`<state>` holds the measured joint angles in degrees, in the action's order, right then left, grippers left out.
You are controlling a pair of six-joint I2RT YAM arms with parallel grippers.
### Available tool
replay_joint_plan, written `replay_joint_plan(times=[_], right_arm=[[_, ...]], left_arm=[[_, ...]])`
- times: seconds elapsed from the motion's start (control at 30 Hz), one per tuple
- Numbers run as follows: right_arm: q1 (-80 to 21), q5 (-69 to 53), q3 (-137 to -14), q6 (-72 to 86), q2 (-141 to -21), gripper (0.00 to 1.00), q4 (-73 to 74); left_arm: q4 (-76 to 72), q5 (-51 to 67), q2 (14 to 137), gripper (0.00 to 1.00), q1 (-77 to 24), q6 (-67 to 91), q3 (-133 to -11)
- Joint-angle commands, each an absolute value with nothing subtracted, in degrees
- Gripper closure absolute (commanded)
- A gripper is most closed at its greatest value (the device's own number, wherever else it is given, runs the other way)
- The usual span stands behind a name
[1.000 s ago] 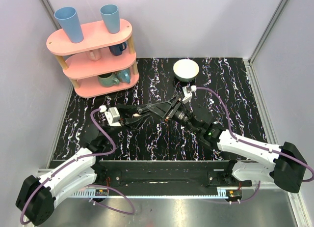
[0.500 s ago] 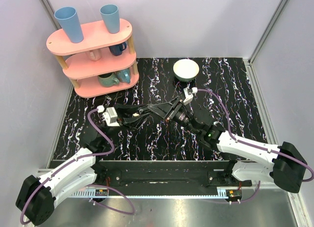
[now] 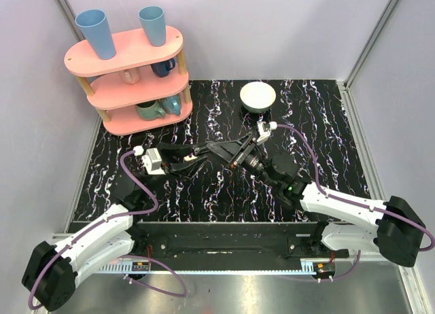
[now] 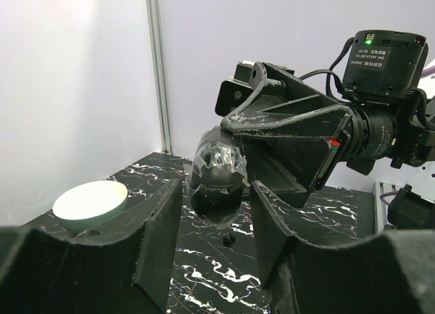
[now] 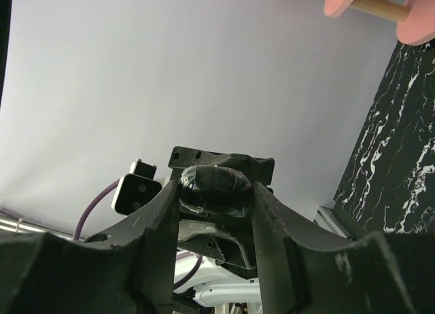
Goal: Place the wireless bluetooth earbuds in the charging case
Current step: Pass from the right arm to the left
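The left jaws stand narrowly apart, flanking the lower end of a dark glossy rounded object (image 4: 217,181) that is held in the air above the middle of the tabletop (image 3: 319,124). I cannot tell whether they touch it. The right jaws pinch it, its long axis across their gap. It may be the charging case, but that is unclear, and no earbuds show. The pink shelf (image 3: 129,76) and white bowl (image 3: 258,96) stand well apart, so there is room to move.

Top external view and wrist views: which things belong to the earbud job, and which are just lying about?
Job: left gripper; right gripper; dark rounded piece it clamps, perhaps the case. Earbuds not visible.
Lying about: white bowl; pink shelf; small black object.
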<state>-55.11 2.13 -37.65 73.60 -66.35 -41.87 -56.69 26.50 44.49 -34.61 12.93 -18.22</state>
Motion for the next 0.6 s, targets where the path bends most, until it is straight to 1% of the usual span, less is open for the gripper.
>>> replay_joint_plan(times=[0.0, 0.07, 0.13, 0.37, 0.57], right_arm=[[-55.11, 3.34, -37.62, 74.53, -65.57, 1.00, -46.76], [-55.11, 3.34, -37.62, 74.71, -65.65, 1.00, -46.76], [-55.02, 3.08, -37.62, 74.97, -66.00, 1.00, -46.84], [-54.93, 2.46, -37.53, 75.50, -66.71, 1.00, -48.16], [-54.93, 2.11, -37.71, 75.67, -67.15, 1.00, -47.72]], left_arm=[[-60.91, 25.84, 44.82, 0.51, -34.72, 13.62, -18.37], [-61.87, 25.75, 45.09, 0.53, -34.72, 14.15, -18.37], [-62.57, 25.58, 45.52, 0.61, -34.72, 14.50, -18.37], [-67.67, 25.57, 47.11, 0.60, -34.72, 17.14, -17.84], [-68.20, 25.66, 47.20, 0.55, -34.80, 17.40, -17.93]])
